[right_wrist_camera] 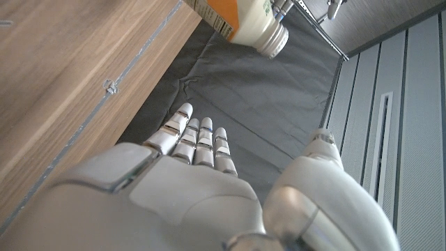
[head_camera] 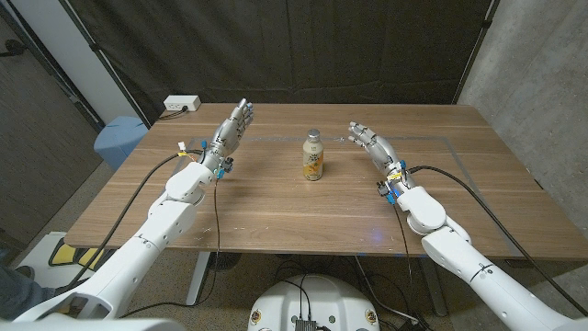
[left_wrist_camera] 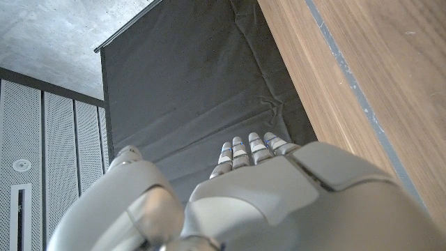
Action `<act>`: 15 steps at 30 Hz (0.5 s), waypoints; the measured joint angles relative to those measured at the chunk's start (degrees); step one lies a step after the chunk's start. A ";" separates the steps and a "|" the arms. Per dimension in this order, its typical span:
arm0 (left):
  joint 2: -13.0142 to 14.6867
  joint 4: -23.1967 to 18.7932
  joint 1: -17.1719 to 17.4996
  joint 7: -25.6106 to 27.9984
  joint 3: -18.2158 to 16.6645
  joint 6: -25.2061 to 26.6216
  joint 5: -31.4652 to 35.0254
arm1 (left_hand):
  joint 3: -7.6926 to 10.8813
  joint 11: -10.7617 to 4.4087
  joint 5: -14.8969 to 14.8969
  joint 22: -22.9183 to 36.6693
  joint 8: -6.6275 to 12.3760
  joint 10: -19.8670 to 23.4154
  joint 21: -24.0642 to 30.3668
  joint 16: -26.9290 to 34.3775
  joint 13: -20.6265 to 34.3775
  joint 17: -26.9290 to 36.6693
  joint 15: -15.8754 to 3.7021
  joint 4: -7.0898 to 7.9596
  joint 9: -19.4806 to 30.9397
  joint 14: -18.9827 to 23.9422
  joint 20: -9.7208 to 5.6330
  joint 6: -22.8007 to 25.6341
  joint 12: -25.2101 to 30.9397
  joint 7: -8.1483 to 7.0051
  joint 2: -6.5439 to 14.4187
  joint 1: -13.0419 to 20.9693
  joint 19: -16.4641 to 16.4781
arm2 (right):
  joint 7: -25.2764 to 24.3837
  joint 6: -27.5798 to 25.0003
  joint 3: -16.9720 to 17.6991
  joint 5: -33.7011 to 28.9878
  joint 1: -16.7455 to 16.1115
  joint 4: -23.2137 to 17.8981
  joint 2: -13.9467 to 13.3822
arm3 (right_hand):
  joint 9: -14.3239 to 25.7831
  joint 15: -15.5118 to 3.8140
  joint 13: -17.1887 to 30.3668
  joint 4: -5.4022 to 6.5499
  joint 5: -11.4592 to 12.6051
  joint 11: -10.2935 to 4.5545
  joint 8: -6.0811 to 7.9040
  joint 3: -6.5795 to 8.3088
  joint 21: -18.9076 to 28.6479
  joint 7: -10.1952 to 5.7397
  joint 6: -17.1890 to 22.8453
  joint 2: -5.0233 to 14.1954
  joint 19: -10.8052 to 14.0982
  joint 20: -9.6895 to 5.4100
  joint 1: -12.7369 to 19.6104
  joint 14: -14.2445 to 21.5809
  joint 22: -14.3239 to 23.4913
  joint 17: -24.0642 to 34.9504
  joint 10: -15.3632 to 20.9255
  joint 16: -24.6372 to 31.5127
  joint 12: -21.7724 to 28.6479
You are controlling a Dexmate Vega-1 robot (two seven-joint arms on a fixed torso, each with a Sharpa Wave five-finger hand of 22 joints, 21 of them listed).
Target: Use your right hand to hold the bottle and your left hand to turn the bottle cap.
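Note:
A small bottle point(head_camera: 314, 155) with an orange and white label and a pale cap stands upright in the middle of the wooden table point(head_camera: 276, 202). My left hand point(head_camera: 231, 129) hovers to the bottle's left with its fingers stretched out, holding nothing. My right hand point(head_camera: 369, 141) hovers to the bottle's right, also with fingers spread and nothing in them. Both hands are a short gap away from the bottle. In the right wrist view the bottle point(right_wrist_camera: 240, 21) appears beyond my right hand point(right_wrist_camera: 202, 188). The left wrist view has my left hand point(left_wrist_camera: 258, 195) against the dark curtain.
A white power strip point(head_camera: 181, 104) lies at the table's far left corner. A blue bin point(head_camera: 119, 140) stands on the floor beside the table's left edge. A dark curtain point(head_camera: 276, 46) hangs behind the table. A thin taped outline point(head_camera: 441, 140) marks the tabletop.

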 measured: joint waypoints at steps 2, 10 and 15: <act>0.00 0.00 0.00 -0.10 0.00 0.08 -0.08 | 0.00 0.04 0.00 0.00 0.00 0.04 0.00 0.00 0.00 0.00 0.00 0.00 0.00 0.00 0.00 0.08 0.00 -0.08 0.01 0.00 0.00 | 0.00 0.00 -0.61 0.00 0.00 -0.39 -0.41 | 0.00 0.12 0.00 0.00 0.00 0.31 0.00 0.00 0.00 0.00 0.00 0.00 -0.21 -0.21 0.00 -0.12 0.00 0.00 -0.31 0.00 0.00; 0.75 -0.59 -0.17 -0.93 0.18 0.55 -0.92 | 0.24 -0.19 -0.26 -0.01 0.00 0.41 0.00 0.00 0.00 0.00 -0.07 -0.24 0.00 0.53 0.21 0.59 0.00 -0.19 1.07 0.47 0.20 | -8.70 -1.71 -3.33 -9.86 0.70 -0.84 -1.11 | 0.29 -1.08 0.00 0.26 1.02 -1.66 0.91 -0.26 0.00 -2.72 3.81 -0.75 -0.62 -0.19 0.75 0.42 0.00 0.00 1.04 0.00 0.00; 0.75 -0.59 -0.17 -1.27 0.18 0.40 -1.18 | 0.24 0.01 -0.26 -0.01 0.00 0.61 0.00 0.00 0.00 0.00 -0.38 -0.24 0.00 0.84 0.21 0.58 0.00 -0.18 1.06 0.46 0.20 | -8.70 -1.71 -5.27 -9.86 1.94 -0.30 -1.25 | 0.29 -1.53 -0.01 0.27 1.31 -1.88 0.37 -0.62 0.00 -2.38 2.33 -1.23 -0.65 -0.16 1.23 0.31 -0.01 0.00 0.81 0.00 0.00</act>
